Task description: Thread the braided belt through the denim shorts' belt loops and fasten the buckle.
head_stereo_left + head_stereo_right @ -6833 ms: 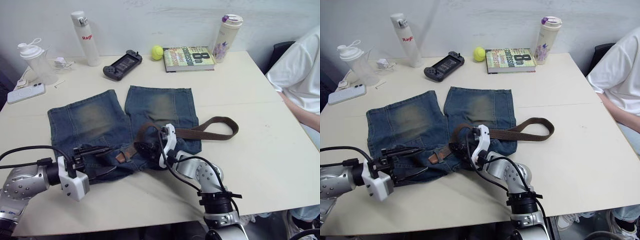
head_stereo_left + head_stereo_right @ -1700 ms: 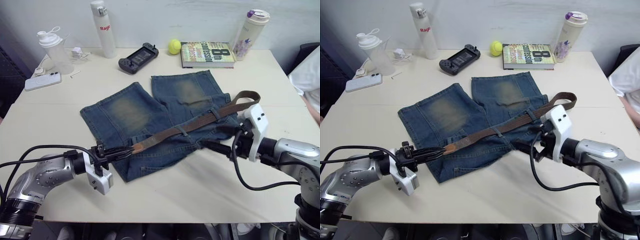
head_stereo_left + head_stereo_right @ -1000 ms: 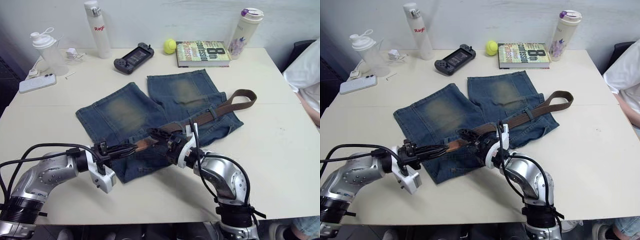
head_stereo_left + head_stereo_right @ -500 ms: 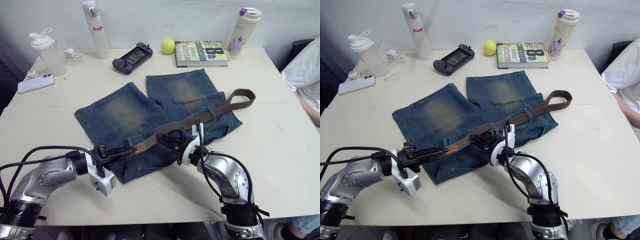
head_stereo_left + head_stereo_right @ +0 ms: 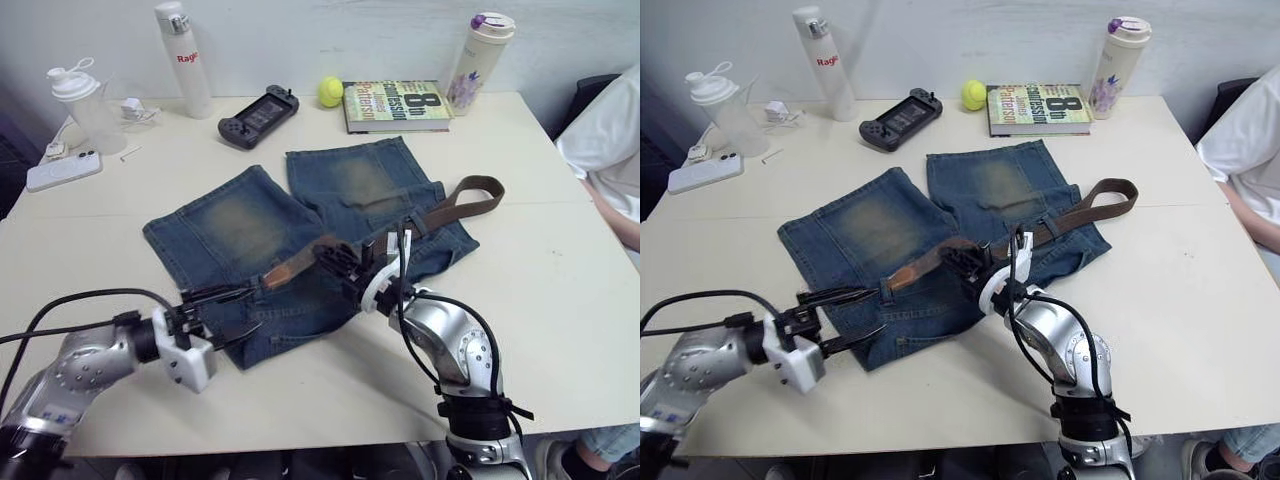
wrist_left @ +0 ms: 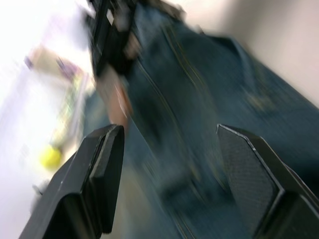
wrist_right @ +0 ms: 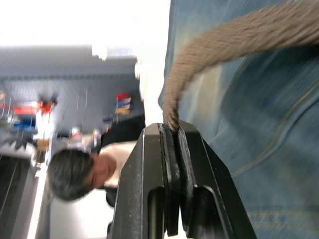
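The faded blue denim shorts [image 5: 300, 240] are spread flat near the middle of the pale tabletop [image 5: 560, 290], waistband toward the robot and legs toward the far wall. The dark brown braided belt [image 5: 440, 205] is laid slantwise across the waistband; its looped end is seen past the shorts' right edge on bare table, and its tan leather tip [image 5: 283, 273] is raised above the denim near the waistband.

The right gripper [image 5: 335, 262] is closed on the braided strap just behind the tan tip; in the right wrist view the strap [image 7: 224, 55] is seen pinched between the two pressed-together pads [image 7: 172, 149]. The left gripper [image 5: 222, 312] is held open over the near left corner of the shorts, with its fingers [image 6: 99, 164] spread wide and nothing between them, and just short of the tip.

Broad bare table is left to the right of the shorts and along the near edge. The far edge is lined with a white bottle [image 5: 180, 60], a black game controller [image 5: 258, 103], a yellow tennis ball [image 5: 330, 91], a book [image 5: 395, 103] and a pale tumbler [image 5: 472, 50], with the book close to the shorts. A clear shaker cup [image 5: 78, 100] and a white phone [image 5: 62, 170] are set at the far left corner. A person in a white shirt [image 5: 605, 150] is seated at the right edge.
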`<action>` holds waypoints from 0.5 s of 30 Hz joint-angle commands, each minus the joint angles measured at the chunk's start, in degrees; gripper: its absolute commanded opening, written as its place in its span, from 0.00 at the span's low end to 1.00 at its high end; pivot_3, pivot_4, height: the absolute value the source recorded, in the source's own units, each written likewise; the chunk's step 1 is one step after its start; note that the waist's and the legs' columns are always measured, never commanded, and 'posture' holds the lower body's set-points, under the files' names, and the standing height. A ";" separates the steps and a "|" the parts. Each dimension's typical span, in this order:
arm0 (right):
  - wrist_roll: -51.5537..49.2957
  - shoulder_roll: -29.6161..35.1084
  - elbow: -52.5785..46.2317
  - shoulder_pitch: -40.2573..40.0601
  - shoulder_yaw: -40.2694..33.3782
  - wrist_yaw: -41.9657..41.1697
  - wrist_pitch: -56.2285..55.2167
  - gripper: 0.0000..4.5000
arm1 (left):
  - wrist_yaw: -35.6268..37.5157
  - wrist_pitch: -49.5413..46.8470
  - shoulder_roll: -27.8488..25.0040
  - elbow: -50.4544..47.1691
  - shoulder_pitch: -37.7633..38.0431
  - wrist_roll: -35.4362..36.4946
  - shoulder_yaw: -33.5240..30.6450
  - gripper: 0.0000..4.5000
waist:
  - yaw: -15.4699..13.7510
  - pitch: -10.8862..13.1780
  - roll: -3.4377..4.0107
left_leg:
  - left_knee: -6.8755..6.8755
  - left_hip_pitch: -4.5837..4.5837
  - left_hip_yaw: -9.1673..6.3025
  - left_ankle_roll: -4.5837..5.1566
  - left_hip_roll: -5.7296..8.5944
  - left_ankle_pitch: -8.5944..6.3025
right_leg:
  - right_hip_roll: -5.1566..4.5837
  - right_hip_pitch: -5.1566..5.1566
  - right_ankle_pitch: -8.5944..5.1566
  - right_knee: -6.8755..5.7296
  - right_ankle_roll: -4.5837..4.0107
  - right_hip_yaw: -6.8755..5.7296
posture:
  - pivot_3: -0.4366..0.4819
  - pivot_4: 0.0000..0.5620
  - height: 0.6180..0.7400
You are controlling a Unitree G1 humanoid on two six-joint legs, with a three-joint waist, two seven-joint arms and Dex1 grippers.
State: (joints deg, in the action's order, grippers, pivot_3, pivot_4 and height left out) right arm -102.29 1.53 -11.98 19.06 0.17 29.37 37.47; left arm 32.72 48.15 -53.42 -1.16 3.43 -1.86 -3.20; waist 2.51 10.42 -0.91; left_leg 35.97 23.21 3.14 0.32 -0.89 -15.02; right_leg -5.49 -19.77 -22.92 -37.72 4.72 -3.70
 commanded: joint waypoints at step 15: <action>10.50 -1.04 -2.86 0.89 -1.16 -6.68 1.35 0.00 | 9.92 -17.17 4.75 -0.27 1.97 6.30 5.00 0.74 | -0.93 -0.01 0.02 | 0.09 -0.01 -0.02 0.27 0.05 -0.16 | -0.06 0.09 0.00 0.02 0.00 0.04 | 0.48 0.27 1.00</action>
State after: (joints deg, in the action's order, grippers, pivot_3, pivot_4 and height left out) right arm -91.66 0.31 -11.59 19.83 -0.36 23.66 38.72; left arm 42.08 33.09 -49.22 -0.08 5.40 4.40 0.71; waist 1.57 10.41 -0.89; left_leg 36.06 23.20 3.13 0.59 -0.83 -15.17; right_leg -5.55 -19.69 -22.92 -37.71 4.72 -3.66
